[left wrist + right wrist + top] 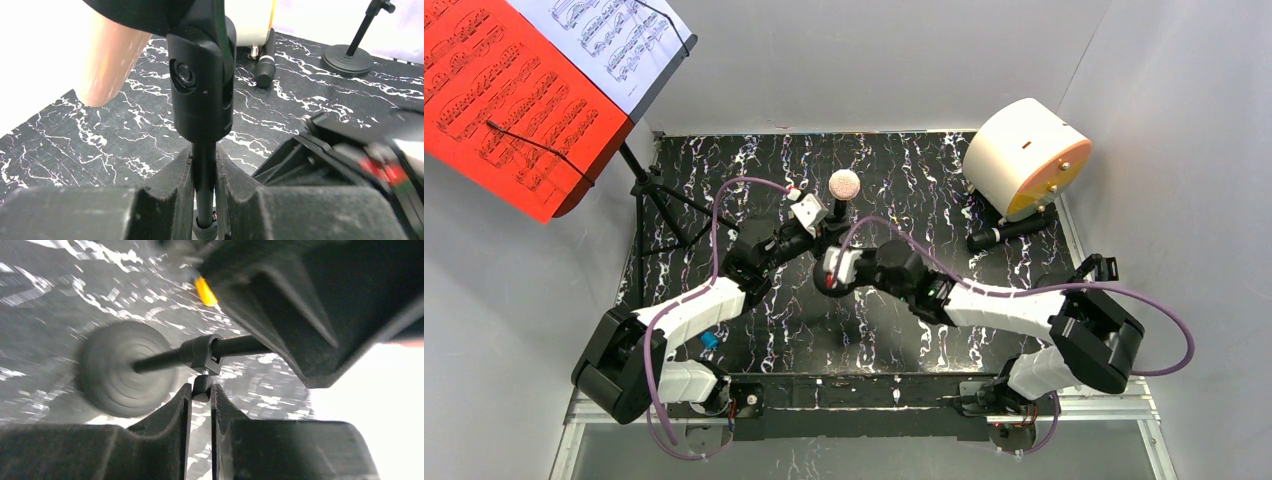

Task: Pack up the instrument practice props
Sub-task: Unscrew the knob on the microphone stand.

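At far left, a black tripod music rack (649,183) stood at the back corner of the black marbled table (924,190), holding a red music sheet (504,100) and a white music sheet (619,40) side by side.

Toward the middle, the left gripper (205,167) reached in from the near left, its two fingers pressed together on the thin black pole (204,150) of a microphone stand, just below the black clip. The beige-headed microphone (844,184) sat in that clip, its round head pointing up.

Just right of it, the right gripper (201,392) came in from the near right, its fingers pinched shut on a small knob (202,386) on the same pole's collar. The stand's round base (125,370) showed blurred in the right wrist view.

Further right, the black microphone (1012,231) lay flat on the table beside a big white cylinder (1024,150) with an orange face. A second pole with a round base (347,60) stood near it.
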Controlling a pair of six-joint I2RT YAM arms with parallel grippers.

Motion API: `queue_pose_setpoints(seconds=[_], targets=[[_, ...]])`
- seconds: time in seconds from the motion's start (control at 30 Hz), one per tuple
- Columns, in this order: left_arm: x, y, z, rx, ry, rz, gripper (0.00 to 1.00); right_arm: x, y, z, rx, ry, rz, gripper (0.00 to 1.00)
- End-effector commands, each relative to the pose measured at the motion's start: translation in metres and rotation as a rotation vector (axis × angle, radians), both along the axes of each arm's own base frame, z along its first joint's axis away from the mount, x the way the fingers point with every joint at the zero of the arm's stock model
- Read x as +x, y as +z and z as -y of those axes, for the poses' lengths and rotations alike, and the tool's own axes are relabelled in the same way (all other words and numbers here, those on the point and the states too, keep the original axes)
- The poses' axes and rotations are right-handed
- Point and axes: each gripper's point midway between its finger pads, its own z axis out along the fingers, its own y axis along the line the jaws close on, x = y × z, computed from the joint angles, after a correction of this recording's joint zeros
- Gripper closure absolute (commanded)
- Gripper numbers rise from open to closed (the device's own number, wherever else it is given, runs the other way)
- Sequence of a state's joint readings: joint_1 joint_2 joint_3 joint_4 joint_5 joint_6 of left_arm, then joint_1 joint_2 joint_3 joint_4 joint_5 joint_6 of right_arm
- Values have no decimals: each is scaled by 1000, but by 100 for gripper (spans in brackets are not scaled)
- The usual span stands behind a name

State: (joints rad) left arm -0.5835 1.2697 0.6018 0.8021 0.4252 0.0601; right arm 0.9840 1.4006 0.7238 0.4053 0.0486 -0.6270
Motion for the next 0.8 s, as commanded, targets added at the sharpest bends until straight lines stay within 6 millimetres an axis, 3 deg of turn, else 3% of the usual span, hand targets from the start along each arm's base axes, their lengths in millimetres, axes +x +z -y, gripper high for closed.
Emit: queue_pose_setpoints(seconds=[0.0, 0.2, 0.33, 0.53, 0.77], targets=[[-4, 17, 8, -33, -35, 47, 100, -12, -43, 13, -481, 83, 416, 99], [-3, 17, 8, -35, -32, 44, 100, -14, -40, 10, -667, 54, 753, 99], [-4, 17, 8, -41, -32, 41, 100, -16, -26, 4, -638, 13, 867, 97], [-4, 15, 8, -45, -32, 40, 100, -26, 8, -4, -343, -75, 643, 81], [-4, 15, 8, -47, -32, 38, 100, -50, 45, -2, 75, -115, 260, 45]])
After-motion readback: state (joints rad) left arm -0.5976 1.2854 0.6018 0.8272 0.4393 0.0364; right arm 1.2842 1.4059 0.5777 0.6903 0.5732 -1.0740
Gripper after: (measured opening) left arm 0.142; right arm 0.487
